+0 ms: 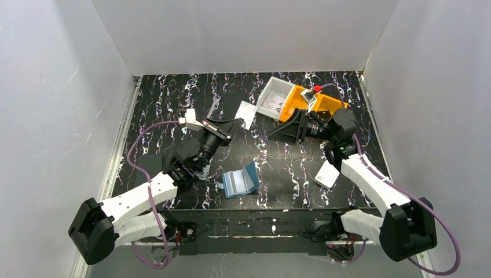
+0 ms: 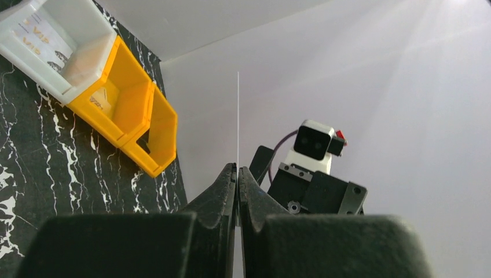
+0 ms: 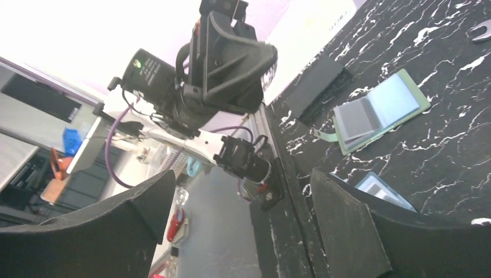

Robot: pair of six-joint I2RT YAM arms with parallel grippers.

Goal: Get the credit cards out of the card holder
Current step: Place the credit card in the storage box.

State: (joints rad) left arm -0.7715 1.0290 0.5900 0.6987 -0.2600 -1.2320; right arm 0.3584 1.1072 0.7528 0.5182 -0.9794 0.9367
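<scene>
L fingers [image 2: 237,169] pinched narrow on one credit card [image 2: 237,116], seen edge-on in wrist cam. Only its low edge is gripped, so a fast swing could pivot it or let it slip. R fingers [image 3: 243,174] spread wide, nothing in them. Card holder [image 1: 240,180] lies open on worktop [image 1: 168,98], approx 5 o'clock of L fingers, 7 o'clock of R, well apart from both. White box [image 1: 327,174] flat beside R forearm. Holder unpinned, so next pull may drag it.

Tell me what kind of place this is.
Probably a robot test booth: white walls box in a black marbled table, with a left arm and right arm bolted at its near edge.
</scene>
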